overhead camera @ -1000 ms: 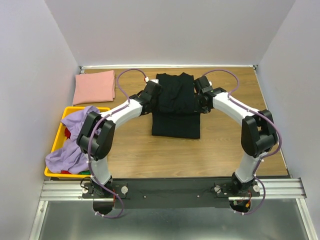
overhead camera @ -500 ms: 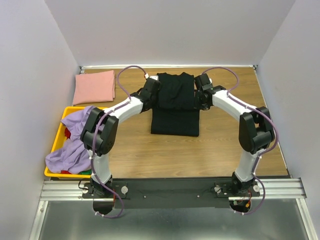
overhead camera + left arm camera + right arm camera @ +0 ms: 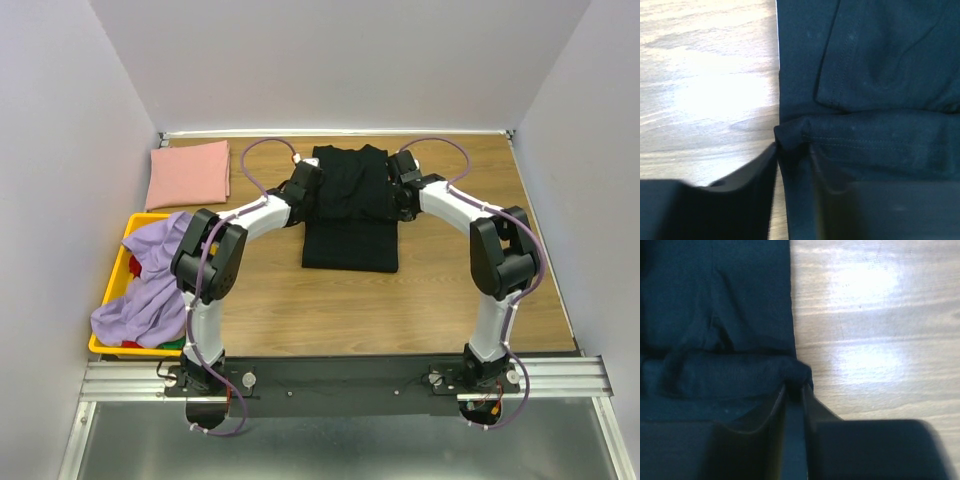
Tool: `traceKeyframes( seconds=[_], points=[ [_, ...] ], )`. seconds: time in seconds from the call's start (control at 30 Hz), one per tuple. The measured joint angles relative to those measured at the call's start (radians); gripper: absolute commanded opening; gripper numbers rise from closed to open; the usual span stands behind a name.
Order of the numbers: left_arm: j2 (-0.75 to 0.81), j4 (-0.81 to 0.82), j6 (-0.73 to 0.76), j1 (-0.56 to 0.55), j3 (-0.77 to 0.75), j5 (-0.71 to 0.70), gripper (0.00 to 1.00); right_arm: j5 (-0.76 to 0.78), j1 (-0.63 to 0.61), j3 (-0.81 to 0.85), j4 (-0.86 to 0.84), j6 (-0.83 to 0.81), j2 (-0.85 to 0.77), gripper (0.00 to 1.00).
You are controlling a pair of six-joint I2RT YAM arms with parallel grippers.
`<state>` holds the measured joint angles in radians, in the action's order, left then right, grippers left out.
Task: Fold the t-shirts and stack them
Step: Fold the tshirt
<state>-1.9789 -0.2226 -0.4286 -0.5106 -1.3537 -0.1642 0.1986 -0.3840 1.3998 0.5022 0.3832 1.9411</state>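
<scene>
Top external view gives you the black short-sleeved cloth t-shirt point(image 3: 350, 215) lying mid-counter toward the far wall, its far half doubled over and creased, its near half a flat rectangle on the wooden counter point(image 3: 450, 300). Your left claw point(image 3: 306, 190) is down at the shirt's left edge and your right claw point(image 3: 401, 196) at its right edge, both at the line where the doubled part ends. On the left wrist camera, the left claw point(image 3: 792, 150) has its fingers standing apart, loosened, with the shirt's point(image 3: 880, 65) folded hem sitting in the gap and bare counter point(image 3: 705, 75) just beside it. On the right wrist camera, the right claw point(image 3: 795, 390) shows only a thin slit between its fingers, with a bunched corner of the black cloth point(image 3: 715, 300) at the tips and the counter point(image 3: 865, 315) to the outside; you cannot tell whether it is clamping or let go. Over in the far left corner, the dusty pink t-shirt point(image 3: 190, 172) lies folded flat. The lavender purple t-shirt point(image 3: 150, 290) is draped, unfolded, over the yellow plastic crate point(image 3: 115, 272) at the left edge.
</scene>
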Motion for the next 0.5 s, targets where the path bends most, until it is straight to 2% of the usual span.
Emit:
traceKeyframes(
  seconds=[0.07, 0.23, 0.37, 0.5],
  points=[
    [0.0, 0.005, 0.001, 0.001, 0.0, 0.0, 0.63, -0.006, 0.0, 0.0, -0.008, -0.009, 0.0, 0.36],
    [0.06, 0.003, -0.008, -0.002, 0.025, 0.0, 0.64, -0.041, -0.003, -0.005, -0.011, -0.019, -0.018, 0.38],
    [0.199, 0.013, -0.035, -0.026, 0.086, -0.003, 0.54, -0.044, -0.024, -0.027, -0.015, -0.016, -0.082, 0.37],
    [0.305, 0.016, -0.068, -0.095, 0.146, -0.007, 0.46, -0.041, -0.089, -0.06, -0.036, -0.002, -0.143, 0.36]
  ],
)
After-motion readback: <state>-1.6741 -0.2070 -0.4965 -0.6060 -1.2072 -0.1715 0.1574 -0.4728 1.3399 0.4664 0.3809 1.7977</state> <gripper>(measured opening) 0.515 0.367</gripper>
